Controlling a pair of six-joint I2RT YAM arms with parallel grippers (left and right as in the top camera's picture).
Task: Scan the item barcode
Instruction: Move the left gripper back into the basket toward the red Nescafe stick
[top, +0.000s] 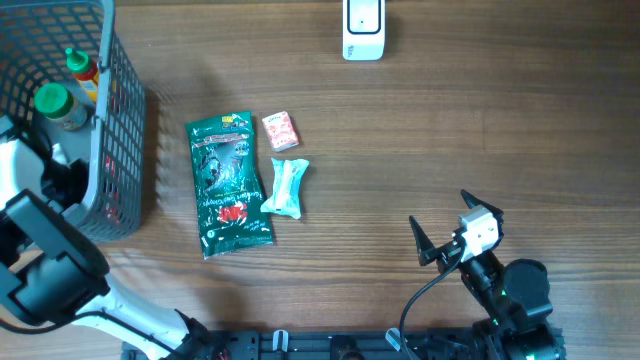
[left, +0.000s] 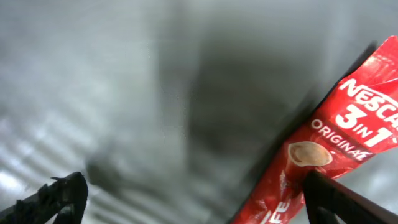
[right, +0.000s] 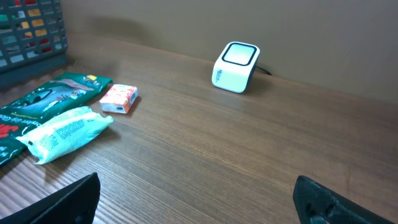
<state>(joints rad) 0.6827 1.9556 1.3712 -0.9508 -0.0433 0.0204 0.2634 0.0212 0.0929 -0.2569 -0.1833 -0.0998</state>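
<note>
Nescafé 3in1 sachet (left: 323, 143) is lying slanted on a blurred grey surface, probably inside the wire basket (top: 125, 120). Its lower end is sitting just beside one finger of the left gripper (left: 191, 180), whose jaws are standing wide and gripping nothing. Sachet is looking light, floppy and slick (pinching mid-body across the narrow width seems safest). Right gripper (top: 445, 222) is hovering open, well apart from the white scanner (top: 362, 28).

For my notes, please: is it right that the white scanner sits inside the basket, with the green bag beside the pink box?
Not quite: the white scanner stands on the table, away from the basket, as the overhead view shows.
</note>
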